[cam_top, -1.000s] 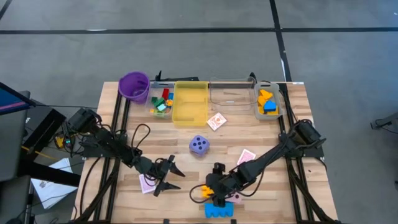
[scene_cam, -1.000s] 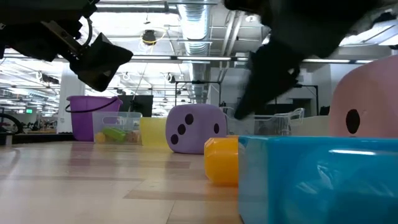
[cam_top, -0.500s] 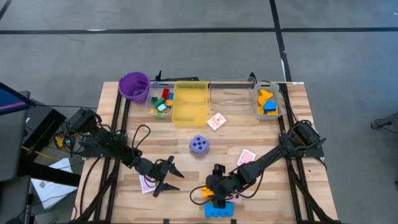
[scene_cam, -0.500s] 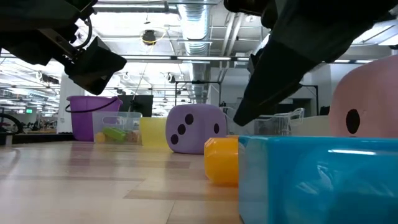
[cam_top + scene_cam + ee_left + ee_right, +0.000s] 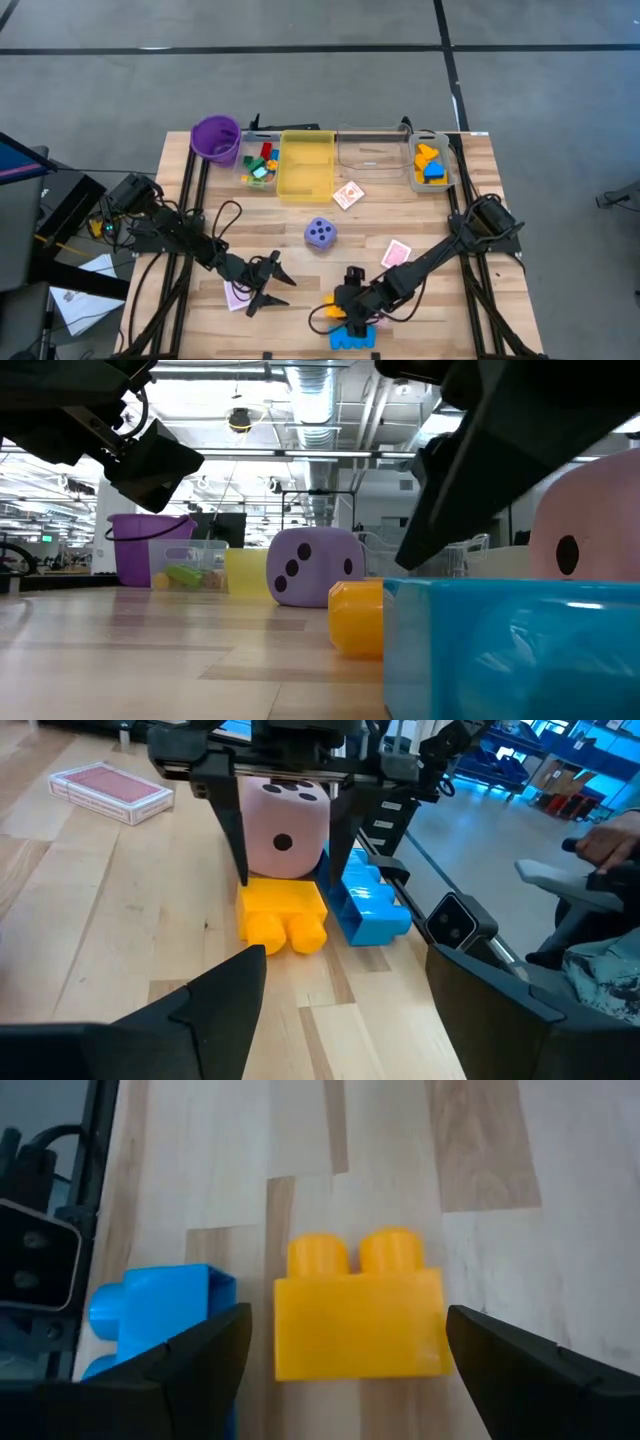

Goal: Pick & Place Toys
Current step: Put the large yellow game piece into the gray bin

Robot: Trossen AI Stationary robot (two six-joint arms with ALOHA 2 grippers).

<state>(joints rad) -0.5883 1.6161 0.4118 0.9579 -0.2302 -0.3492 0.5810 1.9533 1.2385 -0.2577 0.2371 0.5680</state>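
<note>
My right end effector [image 5: 342, 316] has dropped toward the yellow brick [image 5: 358, 1320].
Fingers apart, straddling it on the wooden tabletop [image 5: 300, 300]; left end effector [image 5: 270, 283] also apart.

Both arms are matte black, built from slender jointed links. Each ends in two flat, tapered black fingers [image 5: 185, 1365]. A black cable loops from the left arm [image 5: 170, 232].

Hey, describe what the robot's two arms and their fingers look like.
Both arms are black, jointed segments. The left arm has thin black cables looping beside it, ending in the left gripper with pointed black fingers. The right gripper shows a boxy black head with straight, flat black fingers.
</note>
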